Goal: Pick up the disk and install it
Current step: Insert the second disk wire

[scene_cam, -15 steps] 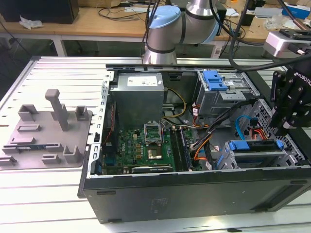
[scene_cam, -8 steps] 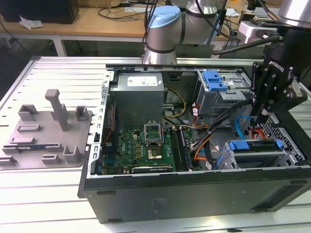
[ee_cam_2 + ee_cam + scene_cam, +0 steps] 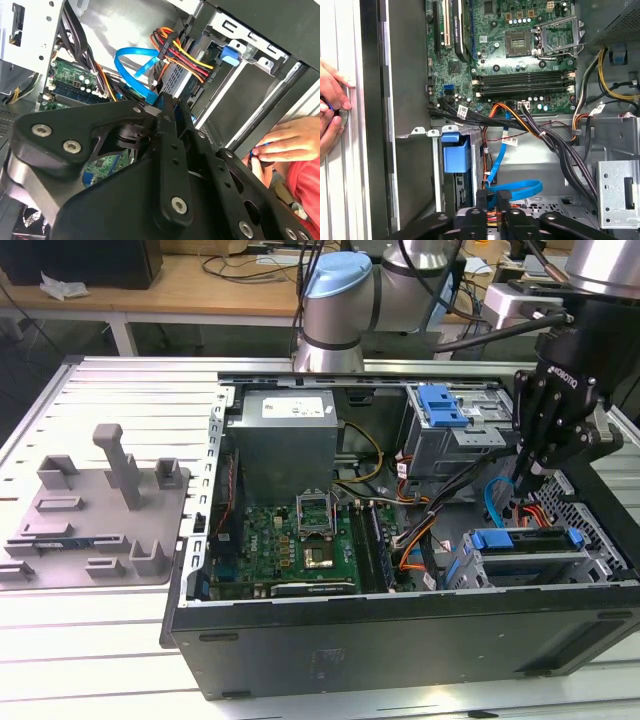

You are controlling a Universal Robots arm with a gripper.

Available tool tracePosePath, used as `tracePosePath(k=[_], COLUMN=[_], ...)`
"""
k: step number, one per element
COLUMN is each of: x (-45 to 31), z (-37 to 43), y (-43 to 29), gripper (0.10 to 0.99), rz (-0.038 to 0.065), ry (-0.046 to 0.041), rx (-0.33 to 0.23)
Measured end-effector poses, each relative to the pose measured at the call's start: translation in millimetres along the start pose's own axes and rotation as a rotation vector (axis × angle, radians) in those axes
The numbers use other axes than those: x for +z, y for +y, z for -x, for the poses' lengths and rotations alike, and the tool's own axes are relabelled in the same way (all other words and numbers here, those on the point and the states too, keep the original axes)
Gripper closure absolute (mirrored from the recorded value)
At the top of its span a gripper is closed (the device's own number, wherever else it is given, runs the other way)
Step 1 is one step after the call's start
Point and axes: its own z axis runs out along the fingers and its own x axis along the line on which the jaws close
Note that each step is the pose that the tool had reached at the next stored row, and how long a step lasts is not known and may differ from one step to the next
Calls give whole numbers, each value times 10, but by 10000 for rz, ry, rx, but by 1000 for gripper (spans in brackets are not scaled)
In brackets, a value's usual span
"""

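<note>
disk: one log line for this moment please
gripper: above disk, apart | disk: sitting in computer case, exterior view's right | person's hand: outside case wall

White lettering is carried on the claw (image 3: pixel 525 480); print on the power supply's white label (image 3: pixel 298 407) cannot be read.

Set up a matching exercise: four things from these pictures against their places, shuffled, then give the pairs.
1. disk
2. fixture tray
3. tool
4. hand

A. on the table, exterior view's left
B. blue-framed, in the drive cage
C. outside the case, by its wall
D. inside the case, at the blue cable

Pairs: 1-B, 2-A, 3-D, 4-C
</note>
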Motion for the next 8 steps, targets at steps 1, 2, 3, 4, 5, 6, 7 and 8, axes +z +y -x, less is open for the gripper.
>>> tracePosePath(k=[1, 2, 3, 4, 5, 6, 7, 8], x=[0, 0, 2, 0, 1, 3, 6, 11], z=[0, 0, 1, -1, -1, -1, 0, 1], y=[0, 1, 2, 2, 2, 2, 2, 1], gripper=[871, 871, 871, 871, 871, 871, 871, 871], rz=[0, 0, -1, -4, -7, -9, -10, -11], ry=[1, 4, 23, 87, 166, 205, 220, 238], rx=[-1, 1, 2, 4, 5, 6, 6, 5])
